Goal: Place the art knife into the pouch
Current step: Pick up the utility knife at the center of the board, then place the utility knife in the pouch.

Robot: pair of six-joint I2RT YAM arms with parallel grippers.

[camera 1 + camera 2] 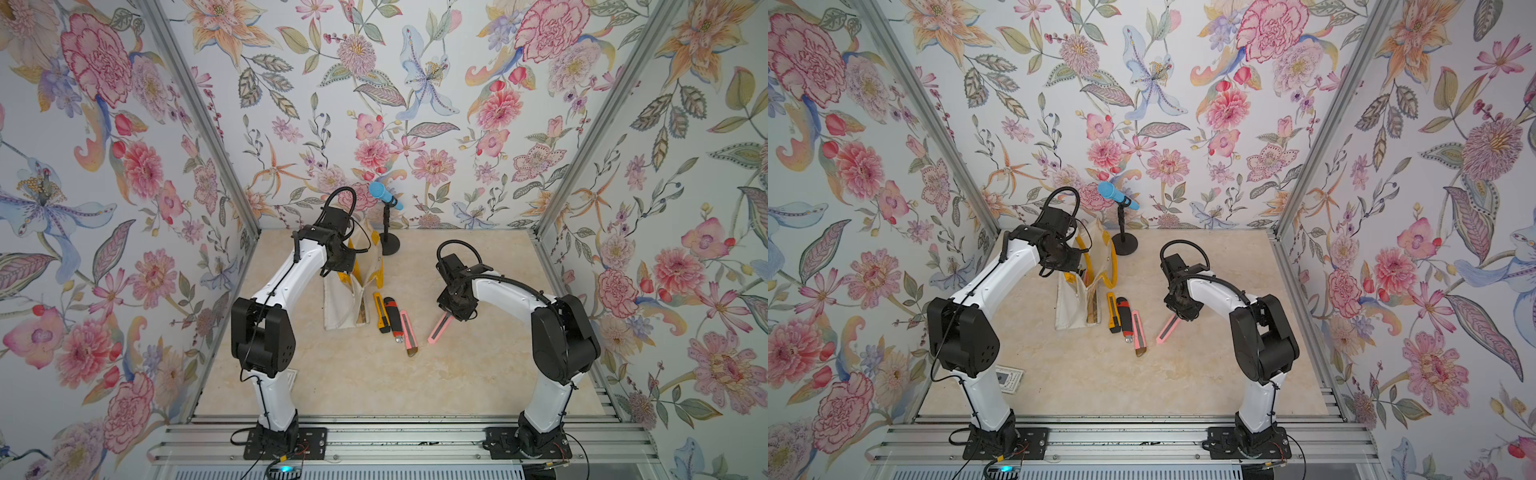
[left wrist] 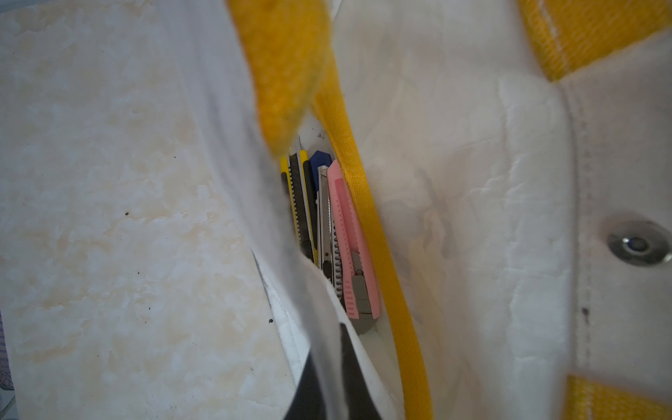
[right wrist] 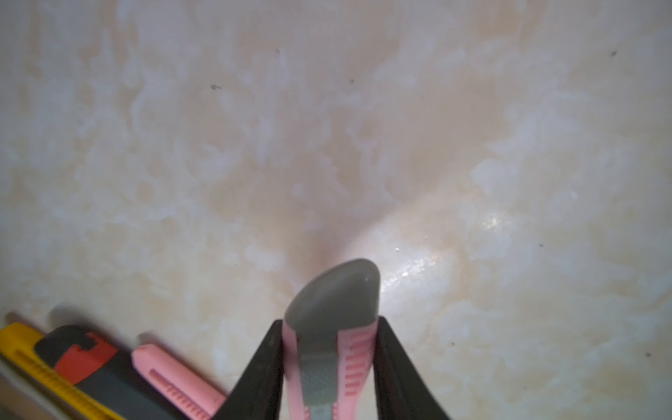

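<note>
**cutter_fan:** Three spare cutters (image 1: 392,318) lie in a row on the beige marbled tabletop (image 1: 415,386), just beside the off-white canvas pouch with yellow loop handles (image 1: 338,309). The right gripper (image 3: 329,320) is pinching a fourth, the pink plastic art knife with a grey end cap (image 3: 358,358). It has it right at the cap end, well apart from the pouch. Any tips for getting it in?

**bagwrangler:** Looks like the left gripper (image 2: 327,349) is pressed together on one lip of the pouch, so the mouth gapes, but only narrowly. I'd lift first, since I can't tell whether the long end is off the table. Then swing it over the row rather than through it. Line the knife up with the slit and feed it lengthwise next to the bundle of cutters inside (image 2: 329,225). An end grip probably lets it droop, so go slow.
</note>
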